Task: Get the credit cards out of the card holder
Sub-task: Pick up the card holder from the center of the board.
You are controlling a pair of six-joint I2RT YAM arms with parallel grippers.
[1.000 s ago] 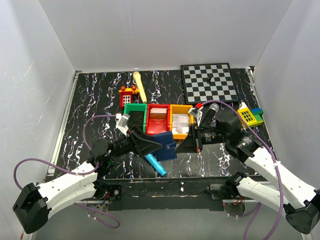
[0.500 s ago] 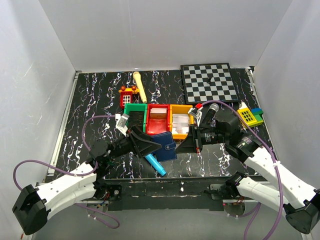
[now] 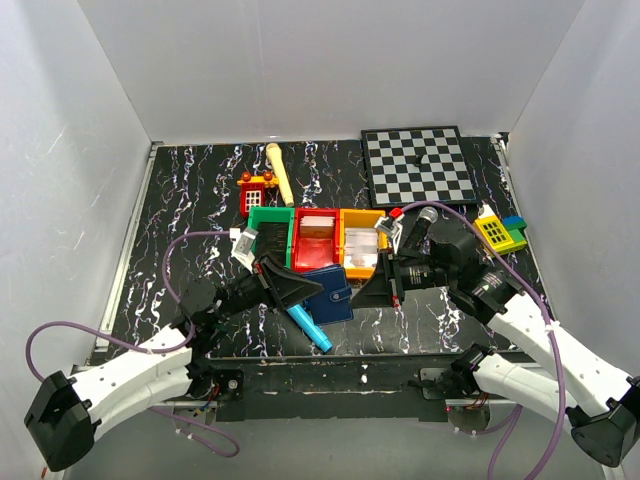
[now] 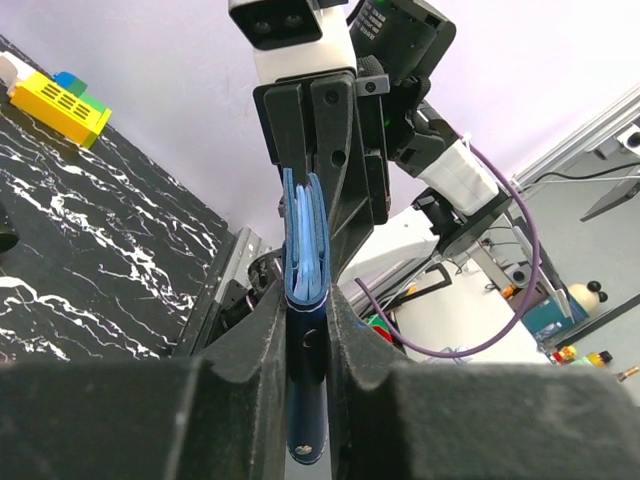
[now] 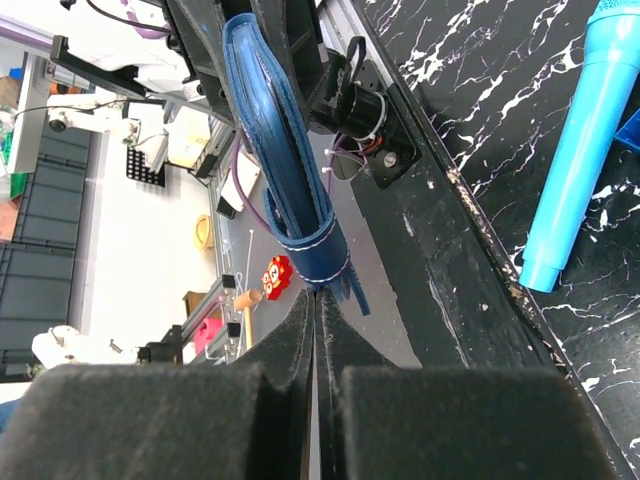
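The card holder (image 3: pixel 332 292), a dark navy folded wallet, hangs edge-on above the table between the two arms. My left gripper (image 3: pixel 305 290) is shut on it. In the left wrist view its navy edge (image 4: pixel 305 250) stands clamped between my fingers (image 4: pixel 250 350), with light blue layers showing at its far end. My right gripper (image 3: pixel 362 292) is shut, and its tips (image 5: pixel 316 305) touch the card holder's stitched edge (image 5: pixel 285 180). I cannot tell whether anything thin is pinched there. The credit cards are hidden.
A cyan toy microphone (image 3: pixel 310 328) lies on the table under the card holder. Behind it stand green (image 3: pixel 270 225), red (image 3: pixel 315 235) and yellow (image 3: pixel 360 240) bins. A chessboard (image 3: pixel 418 165) is at the back right, a yellow toy block (image 3: pixel 495 232) at the right, and a red toy house (image 3: pixel 258 188) with a wooden stick (image 3: pixel 281 175) at the back.
My left jaws have closed in on the card holder. Both arms and the card holder have barely shifted.
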